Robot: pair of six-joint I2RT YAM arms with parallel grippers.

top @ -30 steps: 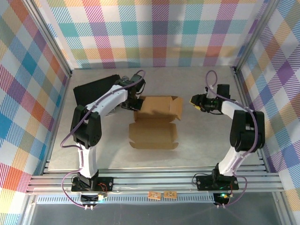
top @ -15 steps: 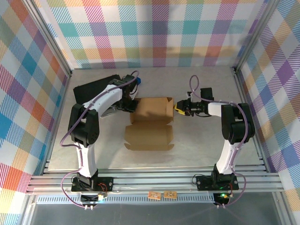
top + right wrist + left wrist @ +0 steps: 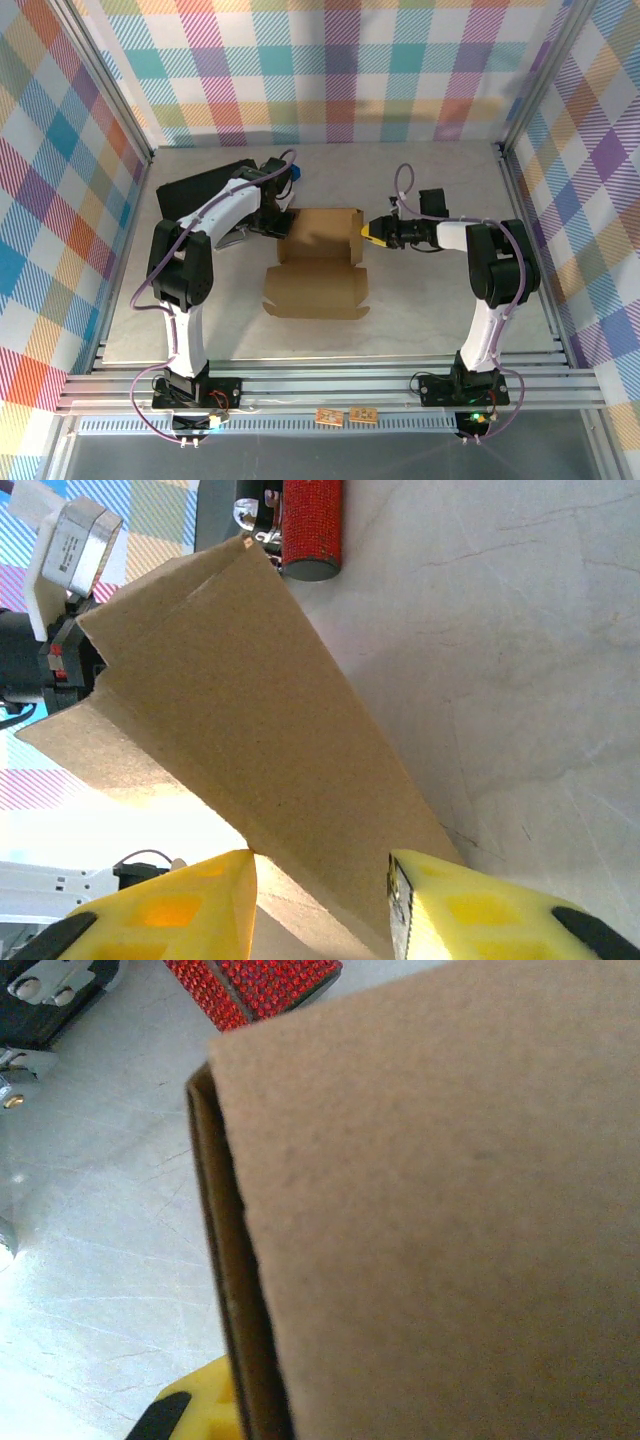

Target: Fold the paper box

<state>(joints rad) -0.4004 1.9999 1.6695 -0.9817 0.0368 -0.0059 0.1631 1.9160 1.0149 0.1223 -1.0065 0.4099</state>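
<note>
Right gripper (image 3: 371, 232) has come in from the right side of the table (image 3: 430, 300) and now sits at the right end of the paper box (image 3: 318, 275). The side flap that was splayed out there a second ago is turned up and in, and the whole box has slid a little left. Nearest, two small orange tags (image 3: 340, 415) sit on the front rail, print too small to read. One box, mid-table between two arms: its near panel lies flat and open toward the rail, and the far half has its walls raised. Right gripper is partly open; in its wrist view the two yellow fingers (image 3: 470, 910) stand apart with the end of a cardboard flap running down between them, the left one touching the flap's edge. Can't tell if it's actually clamped. Left gripper (image 3: 279, 224) is closed, right at the box's left end, and its wrist view has cardboard pressed close to the lens. Can't tell whether any cardboard is pinched. Farther back left: one black case (image 3: 200, 190) lying flat behind the left arm, and one red sparkly tube (image 3: 311, 528) on the table beside it, just past the box's far corner.
</note>
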